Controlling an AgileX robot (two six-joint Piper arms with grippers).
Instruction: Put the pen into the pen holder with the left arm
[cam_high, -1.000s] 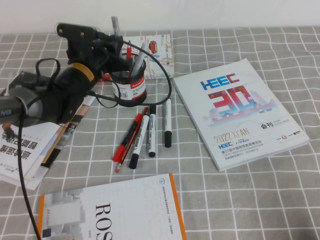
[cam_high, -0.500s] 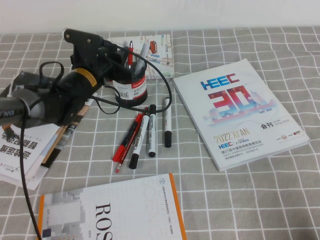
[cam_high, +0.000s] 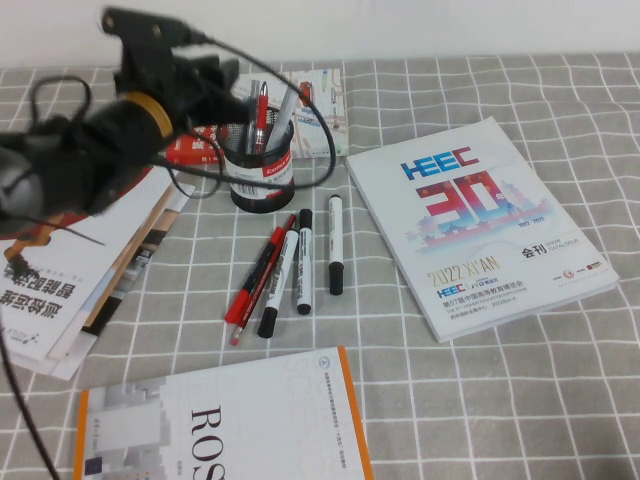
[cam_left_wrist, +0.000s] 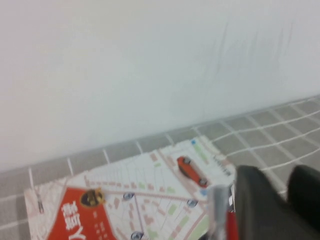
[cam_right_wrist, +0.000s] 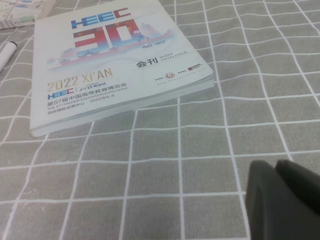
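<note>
The black mesh pen holder (cam_high: 262, 168) with a red label stands at the back centre of the table. A red pen (cam_high: 262, 108) and a silver pen (cam_high: 281, 106) stand in it; their tops show in the left wrist view, red pen (cam_left_wrist: 231, 226), silver pen (cam_left_wrist: 217, 207). My left gripper (cam_high: 222, 78) hangs just left of and above the holder, open and empty (cam_left_wrist: 280, 172). A red pen (cam_high: 258, 274) and three black-and-white markers (cam_high: 303, 262) lie in front of the holder. My right gripper (cam_right_wrist: 274, 164) is shut and empty, low over the cloth.
A map booklet (cam_high: 320, 98) lies behind the holder. A white HEEC catalogue (cam_high: 470, 220) lies to the right and also shows in the right wrist view (cam_right_wrist: 110, 60). A stack of papers (cam_high: 60, 290) lies at left, an orange-edged book (cam_high: 230, 420) at the front.
The left gripper lowered the pen it held into the holder, let it go, then rose and drew back to the left. The pens on the table have not moved.
</note>
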